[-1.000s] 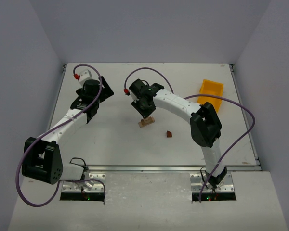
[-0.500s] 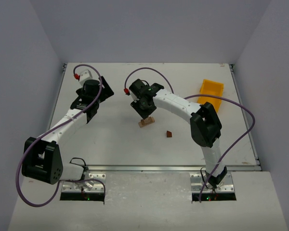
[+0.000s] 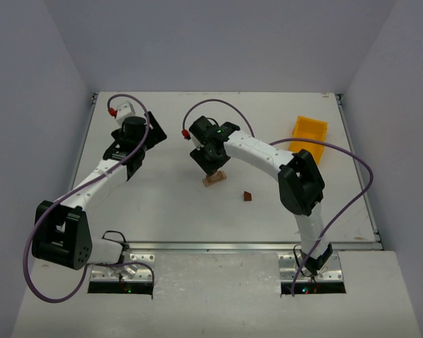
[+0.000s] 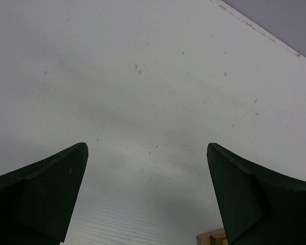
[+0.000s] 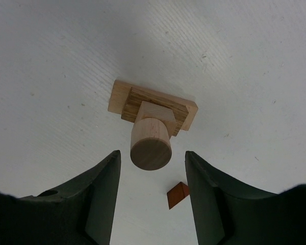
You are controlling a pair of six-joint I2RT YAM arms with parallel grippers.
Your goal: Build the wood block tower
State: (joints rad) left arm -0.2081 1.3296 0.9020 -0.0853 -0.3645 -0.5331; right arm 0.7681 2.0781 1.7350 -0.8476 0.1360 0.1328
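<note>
- Mid-tabletop [image 3: 162, 204]: wood block tower [image 5: 152, 120], made of a pale base plank, a darker plank, a small block, and an upright cylinder [image 5: 151, 148] on top.
- Over it: right pincer [image 5: 152, 154], parted, one finger on either side of the cylinder, a gap on both sides, gripping nothing.
- Near the tower, apart from it: dark reddish wedge [image 5: 178, 195], lying loose.
- To the left: left pincer [image 4: 147, 147], spread wide and empty.
- Far right: yellow bin [image 3: 310, 134].

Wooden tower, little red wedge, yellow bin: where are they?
wood block tower [image 5: 151, 151]: right wrist view, round top of its cylinder
red-brown wedge [image 5: 177, 196]: right wrist view, its front face
yellow bin [image 3: 310, 130]: top external view, its bare floor
</note>
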